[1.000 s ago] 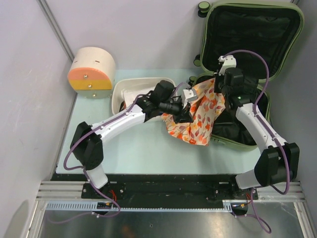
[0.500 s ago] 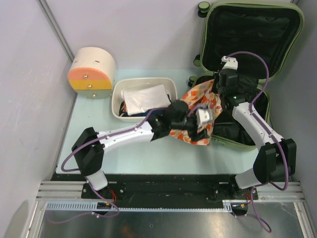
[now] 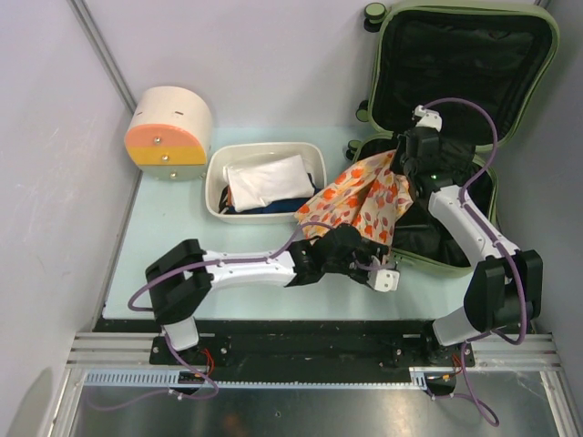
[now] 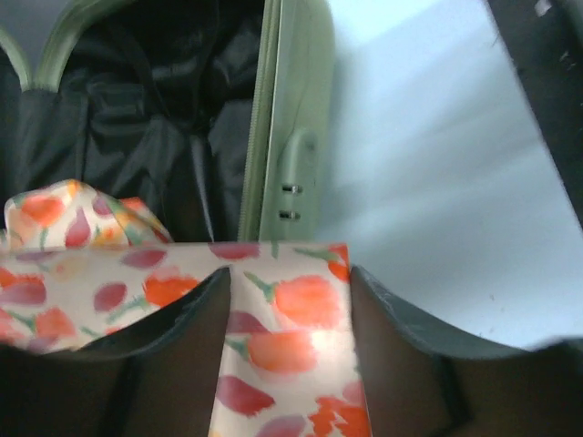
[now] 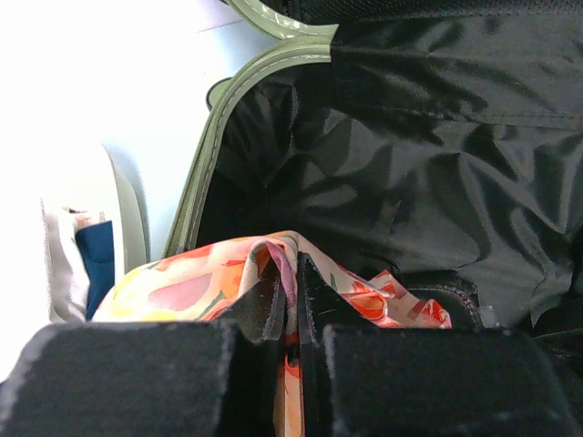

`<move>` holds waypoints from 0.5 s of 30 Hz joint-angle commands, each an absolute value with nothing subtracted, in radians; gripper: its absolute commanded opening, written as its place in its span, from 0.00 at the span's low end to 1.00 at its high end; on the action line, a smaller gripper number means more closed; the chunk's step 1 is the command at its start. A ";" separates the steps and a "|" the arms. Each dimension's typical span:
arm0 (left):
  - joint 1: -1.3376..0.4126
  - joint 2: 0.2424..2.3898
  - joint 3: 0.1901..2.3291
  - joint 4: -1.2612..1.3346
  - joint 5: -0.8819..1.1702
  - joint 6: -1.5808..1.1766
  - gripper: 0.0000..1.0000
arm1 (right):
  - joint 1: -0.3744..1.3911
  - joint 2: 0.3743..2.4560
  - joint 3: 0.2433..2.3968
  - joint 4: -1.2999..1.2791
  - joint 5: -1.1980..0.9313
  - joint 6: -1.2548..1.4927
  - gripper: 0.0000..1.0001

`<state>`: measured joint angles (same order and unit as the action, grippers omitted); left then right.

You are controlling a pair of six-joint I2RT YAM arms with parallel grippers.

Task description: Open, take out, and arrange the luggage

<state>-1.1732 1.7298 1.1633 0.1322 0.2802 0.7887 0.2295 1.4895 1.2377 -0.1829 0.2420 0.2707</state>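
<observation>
Right gripper [image 5: 290, 273] pinches the floral cloth [image 3: 360, 196] at the luggage's [image 3: 465, 64] 9 o'clock rim. Left gripper [image 4: 290, 282], at the cloth's 6 o'clock, gapes wide, gripping nothing.

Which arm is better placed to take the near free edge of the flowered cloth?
Left. The left hand is open, with the near edge of the flowered cloth between its fingers. The right hand is shut on the cloth's far end over the luggage.
</observation>
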 commanded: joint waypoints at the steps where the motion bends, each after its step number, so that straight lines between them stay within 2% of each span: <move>1: -1.195 1.775 1.210 0.238 0.078 0.871 0.51 | 0.213 1.476 1.253 -0.176 0.218 0.299 0.00; 2: -1.196 1.778 1.215 0.244 0.055 0.865 0.36 | 0.210 1.476 1.253 -0.179 0.209 0.302 0.00; 4: -1.192 1.775 1.221 0.247 0.002 0.810 0.18 | 0.203 1.476 1.253 -0.179 0.192 0.304 0.00; 5: -1.177 1.757 1.207 0.247 -0.029 0.778 0.00 | 0.202 1.473 1.253 -0.178 0.186 0.301 0.00; 9: -1.056 1.533 1.119 0.245 0.104 0.402 0.00 | 0.183 1.463 1.252 -0.186 0.169 0.275 0.00; 11: -0.949 1.467 1.062 0.247 0.223 0.252 0.00 | 0.160 1.466 1.252 -0.187 0.144 0.268 0.00; 15: -0.789 1.404 0.993 0.230 0.276 -0.048 0.00 | 0.135 1.470 1.252 -0.192 0.106 0.262 0.00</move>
<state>-0.9352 1.4963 1.0519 0.1894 0.1703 0.3500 0.1616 1.4895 1.2377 -0.2138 0.1444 0.2760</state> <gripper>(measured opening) 0.007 0.035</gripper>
